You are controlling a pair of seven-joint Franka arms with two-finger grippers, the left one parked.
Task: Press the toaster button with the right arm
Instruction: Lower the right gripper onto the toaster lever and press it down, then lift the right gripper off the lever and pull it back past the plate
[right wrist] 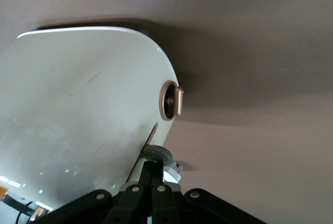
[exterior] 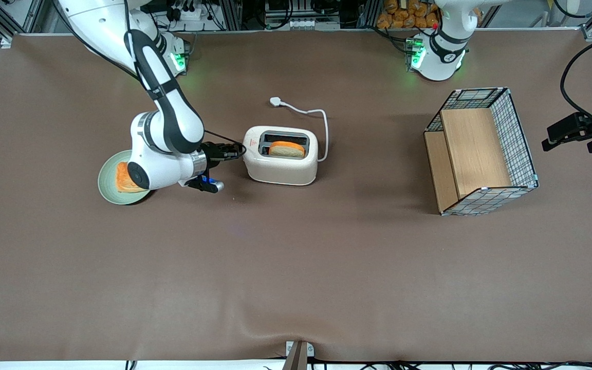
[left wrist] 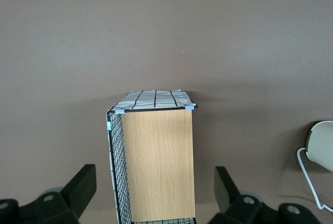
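The toaster (exterior: 281, 163) lies near the middle of the brown desk (exterior: 296, 267), its long axis running from the working arm's end of the desk toward the parked arm's end. Its slots face up, with a slice of bread (exterior: 287, 149) in the slot nearer the front camera. The narrow end that carries the toaster button (right wrist: 157, 153) points toward the working arm. The white cord (exterior: 312, 114) curls away from the other end to a plug (exterior: 275, 101) lying farther from the front camera.

The right arm (exterior: 165, 110) reaches low over the desk, and its hand (exterior: 235, 150) sits at that narrow end. In the right wrist view the fingertips (right wrist: 152, 169) are pressed together and touch the grey button, with a round bronze dial (right wrist: 171, 100) just beside it.

A green plate (exterior: 108, 187) holding more bread (exterior: 124, 180) lies under the arm. A wire-sided wooden box (exterior: 481, 151) stands toward the parked arm's end.
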